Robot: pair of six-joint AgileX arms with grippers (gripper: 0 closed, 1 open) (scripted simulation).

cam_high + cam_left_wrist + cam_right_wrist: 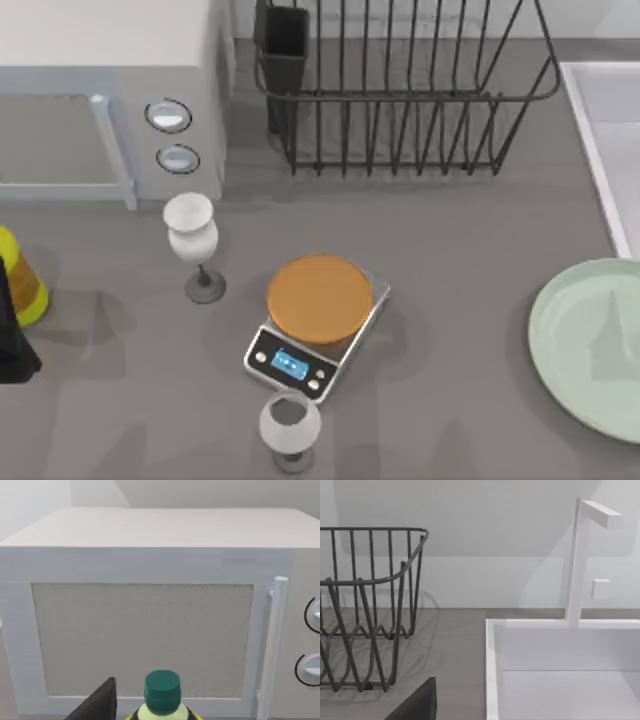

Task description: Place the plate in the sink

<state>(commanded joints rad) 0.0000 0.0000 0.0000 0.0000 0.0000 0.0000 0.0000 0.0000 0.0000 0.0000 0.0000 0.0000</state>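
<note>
You've got the plate [588, 345] lying flat on the grey table [450, 260] at the right edge of the top view, part cut off by the frame. The sink [600, 130] sits just beyond it twd the back-right corner, its pale raised rim running straight; bare tabletop lies btwn the two.

From the right wrist view, the sink's [560, 670] back-left corner is close ahead, walls smooth and white, w/ a square-section faucet [577, 560] standing at its back rim. The black wire dish rack [365, 610] stands apart from it w/ a strip of open table btwn. A dark finger [417, 705] of the right gripper shows; can't tell how wide it's open, nothing seen held.

Left wrist view faces the microwave [150, 630], w/ a green-capped bottle [162, 692] just ahead of a dark finger [97, 705]; grip state unclear too.

Mid-table: silver scale [315, 325] w/ orange-brown disc and two wine glasses [192, 240], well away from the plate.
</note>
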